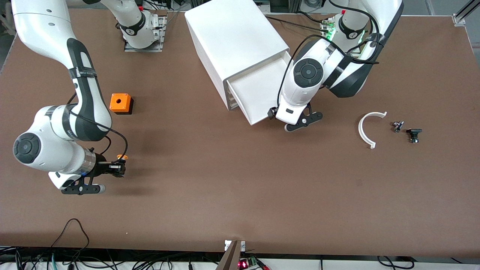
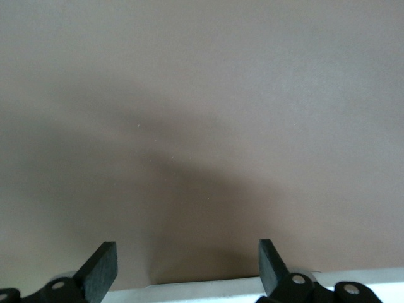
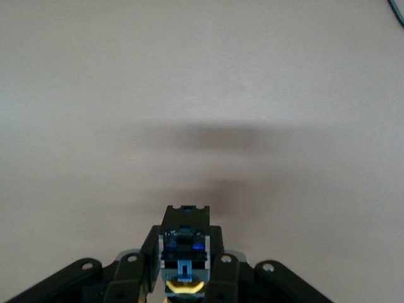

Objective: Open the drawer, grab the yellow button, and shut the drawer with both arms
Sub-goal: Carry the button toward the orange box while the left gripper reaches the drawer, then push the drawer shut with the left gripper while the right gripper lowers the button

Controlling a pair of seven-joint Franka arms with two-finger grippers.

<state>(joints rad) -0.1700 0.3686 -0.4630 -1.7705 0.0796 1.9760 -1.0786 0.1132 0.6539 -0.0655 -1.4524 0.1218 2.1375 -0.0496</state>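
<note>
Button [image 3: 184,268] pinched between right gripper [image 1: 119,167] fingers above table; left gripper [image 2: 188,268] fingers spread wide at drawer [image 1: 258,92] front edge.

Right pincer [image 1: 119,167] clamped, held aloft; left pincer [image 2: 188,268] spread wide, also aloft.

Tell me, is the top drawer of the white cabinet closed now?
No, the drawer sticks out of the cabinet toward the front camera, with the open left gripper at its front edge.

Brown table [image 1: 240,195]: white cabinet [image 1: 234,45], orange box [image 1: 120,103], white arc [image 1: 368,128], two small black parts [image 1: 407,129].
</note>
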